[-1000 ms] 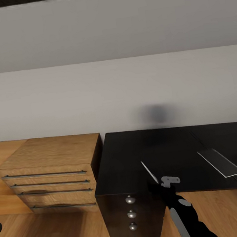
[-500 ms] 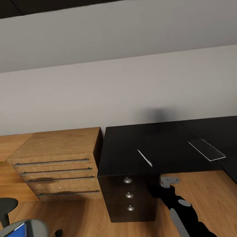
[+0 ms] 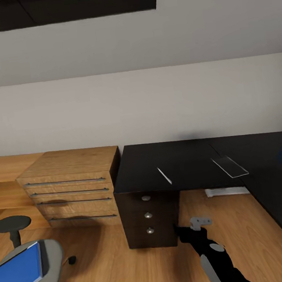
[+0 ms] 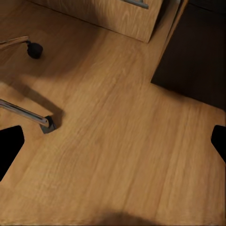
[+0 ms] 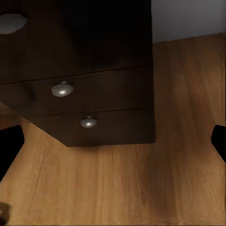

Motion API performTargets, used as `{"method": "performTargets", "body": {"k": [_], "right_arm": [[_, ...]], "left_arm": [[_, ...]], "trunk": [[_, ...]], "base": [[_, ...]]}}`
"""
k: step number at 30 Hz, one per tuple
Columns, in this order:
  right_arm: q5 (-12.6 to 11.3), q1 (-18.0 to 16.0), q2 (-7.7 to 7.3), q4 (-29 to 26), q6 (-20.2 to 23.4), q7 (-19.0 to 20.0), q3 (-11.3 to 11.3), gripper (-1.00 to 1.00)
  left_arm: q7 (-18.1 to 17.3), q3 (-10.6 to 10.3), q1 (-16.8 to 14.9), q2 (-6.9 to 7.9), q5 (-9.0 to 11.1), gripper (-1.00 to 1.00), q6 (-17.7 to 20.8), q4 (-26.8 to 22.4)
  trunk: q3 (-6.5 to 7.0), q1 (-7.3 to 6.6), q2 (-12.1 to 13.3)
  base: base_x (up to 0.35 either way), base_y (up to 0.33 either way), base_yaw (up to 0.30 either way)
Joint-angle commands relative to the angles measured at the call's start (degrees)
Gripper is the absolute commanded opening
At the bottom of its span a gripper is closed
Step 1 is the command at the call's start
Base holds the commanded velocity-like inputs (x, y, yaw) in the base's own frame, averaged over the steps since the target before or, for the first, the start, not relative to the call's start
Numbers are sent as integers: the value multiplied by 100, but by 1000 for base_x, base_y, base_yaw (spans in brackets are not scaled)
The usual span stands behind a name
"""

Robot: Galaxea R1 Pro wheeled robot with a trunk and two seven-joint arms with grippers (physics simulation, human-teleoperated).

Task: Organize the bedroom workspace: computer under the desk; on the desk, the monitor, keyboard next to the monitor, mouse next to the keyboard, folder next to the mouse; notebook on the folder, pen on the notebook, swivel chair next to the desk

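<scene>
From the head view the black L-shaped worktop [image 3: 185,157] stands against the pale grey wall, its drawer unit [image 3: 149,219] with round silver knobs below the near-left end. On its top lie a slim light pen [image 3: 164,176] near the front edge and, well apart toward the corner, a thin dark notebook [image 3: 229,166] with a pale outline — both flat on the surface. Just beside the worktop on its left sits a light wooden dresser [image 3: 71,185] with long bar handles. In the lower left corner the swivel chair [image 3: 41,277] shows its grey seat and one round black armrest, and the bright blue folder [image 3: 18,273] lies on that seat, well apart from the worktop. A pale flat object rests on the plank floor [image 3: 130,266] under the worktop; what it is cannot be told. The right arm reaches forward low in the head view toward the drawer unit, its claw [image 3: 187,232] dark and hard to read there. In the right wrist view the right claw's fingertips [image 5: 219,141] sit at opposite edges, spread wide with nothing between them, facing the knobbed drawers. In the left wrist view the left claw's fingertips [image 4: 10,143] are likewise spread apart and empty, over bare floor near the chair's chrome leg [image 4: 26,114] and a black castor [image 4: 34,50].
</scene>
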Motion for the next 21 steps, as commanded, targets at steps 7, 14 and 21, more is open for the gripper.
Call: {"method": "performTargets", "body": {"k": [7, 14, 21], "right_arm": [[-64, -5, 17, 880, -769, -52, 415, 100], [41, 20, 149, 1390, -1070, -23, 432, 100], [-30, 24, 56, 1616, -876, -37, 464, 100]], "left_arm": [[-7, -48, -4, 4, 57, 100, -15, 5], [63, -28, -4, -124, 64, 100, 116, -125], [24, -114, -4, -285, 44, 100, -13, -15]], "trunk": [[-5, -3, -3], [-5, -3, -3], [-5, -3, -3]], "base": [[-91, -53, 0], [-7, -4, 0], [0, 0, 0]]}}
